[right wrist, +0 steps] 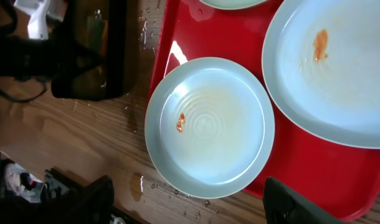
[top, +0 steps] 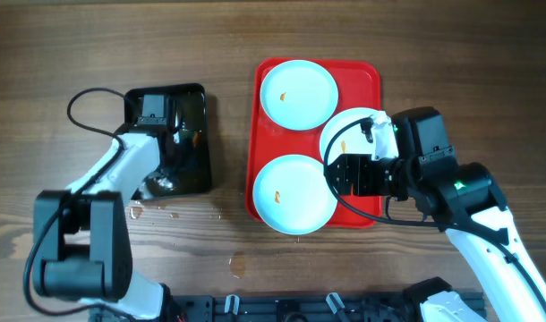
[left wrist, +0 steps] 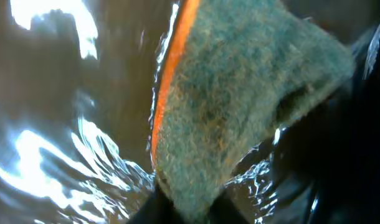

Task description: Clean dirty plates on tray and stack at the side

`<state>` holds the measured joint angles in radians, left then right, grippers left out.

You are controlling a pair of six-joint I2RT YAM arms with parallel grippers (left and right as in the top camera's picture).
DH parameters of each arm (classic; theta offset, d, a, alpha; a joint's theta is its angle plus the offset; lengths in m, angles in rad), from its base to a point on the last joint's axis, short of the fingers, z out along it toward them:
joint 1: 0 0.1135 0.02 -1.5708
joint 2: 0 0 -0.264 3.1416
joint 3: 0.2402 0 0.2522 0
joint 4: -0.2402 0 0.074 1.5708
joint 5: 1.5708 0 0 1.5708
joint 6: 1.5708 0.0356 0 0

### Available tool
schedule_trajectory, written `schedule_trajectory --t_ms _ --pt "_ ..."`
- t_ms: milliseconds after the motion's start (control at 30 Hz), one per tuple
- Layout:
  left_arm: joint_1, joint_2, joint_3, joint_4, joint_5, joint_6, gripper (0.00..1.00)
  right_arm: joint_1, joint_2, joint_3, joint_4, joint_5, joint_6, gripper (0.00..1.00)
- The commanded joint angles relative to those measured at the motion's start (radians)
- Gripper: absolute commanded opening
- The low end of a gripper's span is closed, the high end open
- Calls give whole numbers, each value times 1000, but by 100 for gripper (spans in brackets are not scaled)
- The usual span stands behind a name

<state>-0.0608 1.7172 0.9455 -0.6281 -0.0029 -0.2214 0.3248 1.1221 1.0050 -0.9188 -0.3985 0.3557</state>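
Plates, three round pale-blue ones with raised rims, all sat on the big red plastic tray with round corners. One was at the far end, one at the near end, and one on the right side. Each had a small orange spot on it.

The right gripper hung right over that third plate, so the right arm was the near one. Its fingers were open, and they did not have hold of the plate's rim.

The left gripper was far off to the left, down in the small black rectangular tray, which had water in it. It looked pinched shut on a green sponge with an orange edge, and the green sponge was wet.

So the plates lay to the right of the green sponge, well apart, with bare wooden table between the two trays. I think the right arm would need to bring a plate left, or the left arm carry the green sponge right. No plate was stacked at the side yet.
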Motion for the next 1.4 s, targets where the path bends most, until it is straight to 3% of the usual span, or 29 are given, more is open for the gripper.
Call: schedule_trajectory --t_ms 0,67,267,400,467,700,767,800,933,1000,1033,1133,1167,1367 --pt "-3 -113 28 -45 -11 5 75 5 0 8 10 17 13 77" --pt "-2 -114 28 -26 -53 6 76 5 0 8 18 17 13 77" --pt "-10 -43 15 90 -63 13 52 5 0 6 5 5 14 77" --pt "-10 63 9 90 -47 36 29 5 0 -33 -11 6 15 78" --pt "-10 98 9 91 -27 36 4 5 1 -65 6 6 15 78" --pt "-10 -34 63 5 -32 35 4 5 22 -97 45 10 26 77" --pt "-10 -87 64 3 -32 35 42 5 35 -97 51 10 29 77" --pt "-10 -97 64 2 -32 35 50 5 42 -97 54 10 29 77" --pt "-10 -80 27 11 -32 35 53 5 53 -97 55 10 29 77" --pt "-10 -52 -2 40 -32 35 47 5 53 -97 58 10 29 77" --pt "-9 -38 -15 55 -32 35 37 5 53 -97 60 10 29 77" --pt "-10 1 -50 87 9 35 22 5 53 -97 61 10 37 77" --pt "-10 8 -51 88 13 35 6 5 53 -97 62 10 37 77" --pt "-9 -65 29 7 13 35 4 5 53 -98 67 45 37 76"
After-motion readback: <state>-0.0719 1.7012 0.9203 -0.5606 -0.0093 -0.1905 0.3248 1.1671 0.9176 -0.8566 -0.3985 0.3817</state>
